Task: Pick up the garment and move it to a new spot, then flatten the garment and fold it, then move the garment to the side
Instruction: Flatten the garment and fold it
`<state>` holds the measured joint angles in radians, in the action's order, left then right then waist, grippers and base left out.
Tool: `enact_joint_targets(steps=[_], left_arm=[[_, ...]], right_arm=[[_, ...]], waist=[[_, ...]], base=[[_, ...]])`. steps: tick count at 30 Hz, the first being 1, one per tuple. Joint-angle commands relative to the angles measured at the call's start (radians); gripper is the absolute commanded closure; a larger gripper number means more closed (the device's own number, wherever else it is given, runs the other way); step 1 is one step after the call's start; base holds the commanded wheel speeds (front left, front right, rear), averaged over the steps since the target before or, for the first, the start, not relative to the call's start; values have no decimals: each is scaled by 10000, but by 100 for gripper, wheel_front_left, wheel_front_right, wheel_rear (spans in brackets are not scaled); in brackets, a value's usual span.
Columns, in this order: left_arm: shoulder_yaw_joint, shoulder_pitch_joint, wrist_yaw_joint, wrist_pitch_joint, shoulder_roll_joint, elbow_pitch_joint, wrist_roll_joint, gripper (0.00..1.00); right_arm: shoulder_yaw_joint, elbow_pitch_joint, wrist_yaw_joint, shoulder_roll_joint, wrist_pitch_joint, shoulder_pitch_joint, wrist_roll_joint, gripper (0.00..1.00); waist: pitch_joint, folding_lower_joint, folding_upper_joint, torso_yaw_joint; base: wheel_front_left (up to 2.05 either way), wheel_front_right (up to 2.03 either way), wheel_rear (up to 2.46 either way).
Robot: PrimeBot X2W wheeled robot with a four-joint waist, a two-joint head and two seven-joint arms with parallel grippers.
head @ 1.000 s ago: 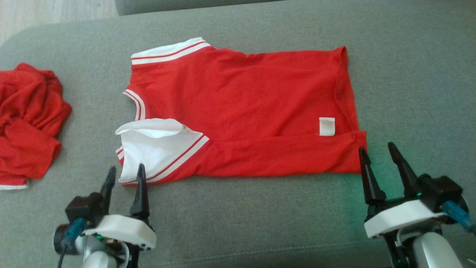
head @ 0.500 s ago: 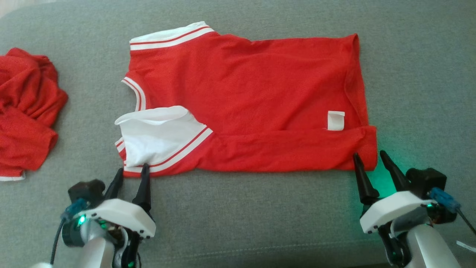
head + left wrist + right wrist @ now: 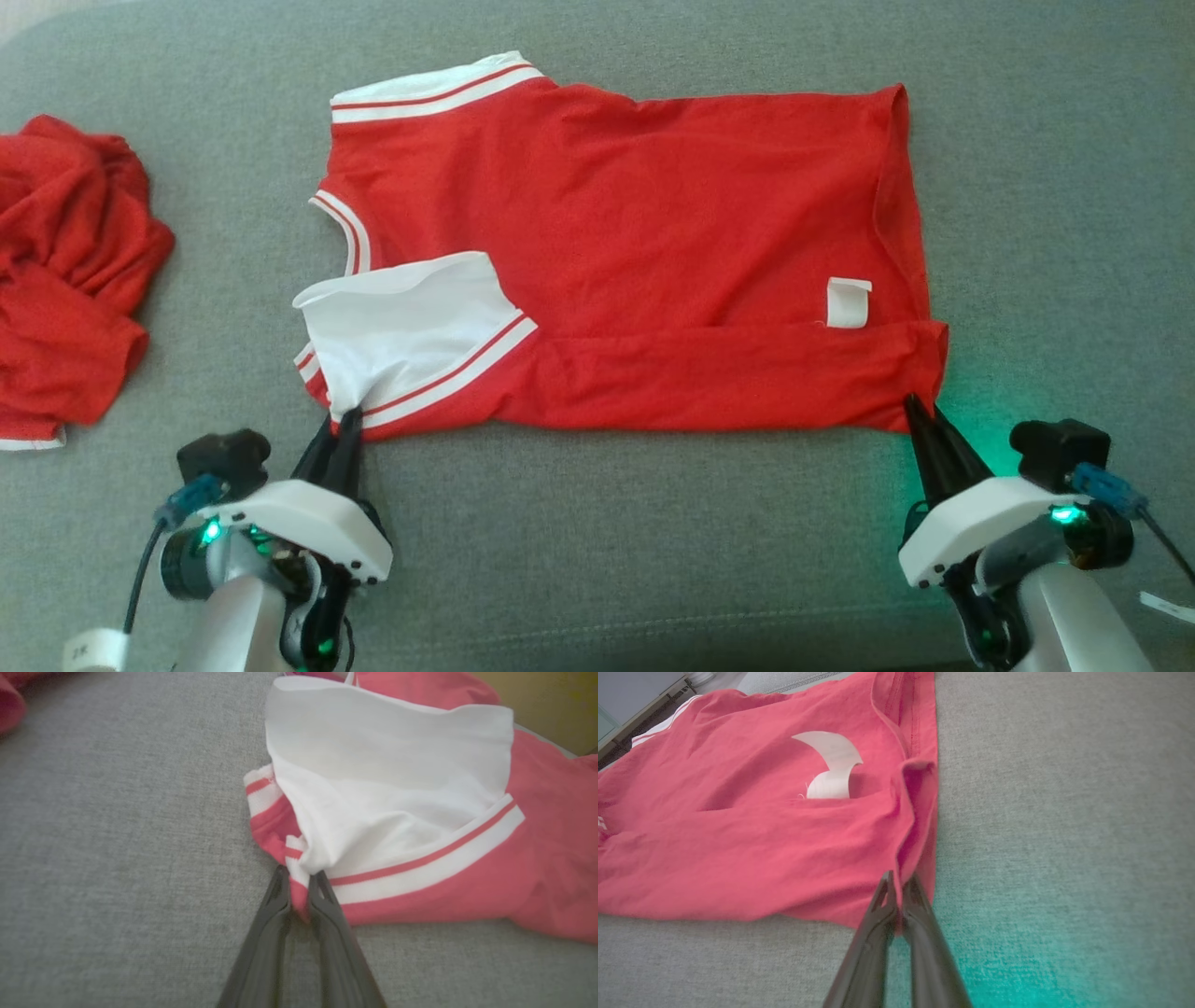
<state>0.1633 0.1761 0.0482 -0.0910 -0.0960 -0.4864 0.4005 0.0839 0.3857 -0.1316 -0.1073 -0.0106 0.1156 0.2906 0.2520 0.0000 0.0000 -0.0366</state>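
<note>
Well, in the head view the red shirt (image 3: 635, 243) lies spread flat on the grey cushion (image 3: 607, 541), sleeves to the left and hem to the right. The left gripper (image 3: 344, 422) sits at the shirt's near left corner, its jaws closed on the edge of the white sleeve (image 3: 411, 327). The right gripper (image 3: 917, 408) is at the shirt's near right corner, jaws pinched together on the hem. A white label (image 3: 848, 303) shows on the shirt just inside that corner. A crumpled red cloth (image 3: 65, 280) lies well apart from the shirt, off its left side.

From the left wrist view, the two dark fingers (image 3: 273, 924) meet on a fold of red and white fabric at the sleeve's lower edge, and the sleeve puffs up a little.

From the right wrist view, the fingers (image 3: 878, 933) clamp the shirt's red hem corner, and the label curls upward farther in on the shirt.
</note>
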Motion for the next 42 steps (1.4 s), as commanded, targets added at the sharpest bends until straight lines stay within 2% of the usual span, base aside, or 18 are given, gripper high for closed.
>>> enact_joint_targets(steps=[1,10,16,27,33,34,35,36,42], left_arm=[[-133,183,-41,-21,-135,56,0,100],[-330,-210,-422,-508,-305,829,-44,100],[-496,-855,-723,-473,-394,1554,28,100],[-666,-2689,-1343,230,-423,3252,305,100],[-536,-3164,-1520,566,-376,3658,346,100],[-502,-3188,-1539,609,-355,3675,352,58],[-475,-3201,-1566,647,-344,3678,348,0],[-433,-3208,-1605,701,-374,3668,287,0],[-339,-3056,-2037,316,-540,4000,-358,0]], right_arm=[[163,-318,9,-76,-10,307,64,100],[9,-864,9,-128,-221,-17,270,100],[-67,-1351,9,-239,-647,-421,497,100],[-508,-2337,9,-335,-1803,-1697,803,100],[-797,-2767,9,-255,-2188,-2264,835,100],[-817,-2823,9,-239,-2246,-2314,840,56],[-846,-2891,9,-226,-2259,-2345,819,13],[-864,-2969,9,-218,-2222,-2364,761,0],[-817,-3482,9,-227,-1553,-2206,401,0]], waist=[[-6,0,0,4],[-255,0,0,41],[-536,0,0,65],[-1201,0,0,166],[-1365,0,0,197],[-1381,0,0,189],[-1392,0,0,178],[-1404,0,0,158],[-1462,0,0,87]], base=[[0,0,0],[0,0,0],[0,0,0],[0,0,0],[0,0,0],[0,0,0],[0,0,0],[0,0,0],[0,0,0]])
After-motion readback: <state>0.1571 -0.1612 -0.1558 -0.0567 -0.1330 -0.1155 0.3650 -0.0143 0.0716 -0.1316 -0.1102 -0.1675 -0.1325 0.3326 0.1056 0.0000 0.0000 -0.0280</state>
